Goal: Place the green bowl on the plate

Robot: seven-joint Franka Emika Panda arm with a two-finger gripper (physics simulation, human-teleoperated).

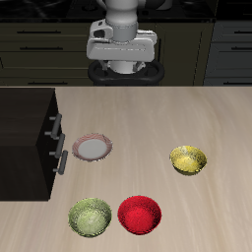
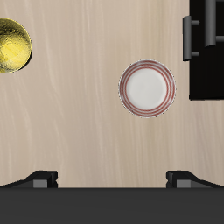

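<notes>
Nearest the table's front edge the green bowl [image 1: 90, 217] sits just beside the red bowl [image 1: 139, 214], almost touching, so a finger coming down between them could knock the red one or grip the wrong rim. Farther back, the plate [image 1: 92, 148] lies bare beside the dark cabinet [image 1: 30, 143], whose handles could catch a carried bowl. The yellow bowl [image 1: 188, 159] stands well apart. At the table's back edge the gripper [image 1: 122, 67] hangs high, jaws spread wide, holding nothing.
</notes>
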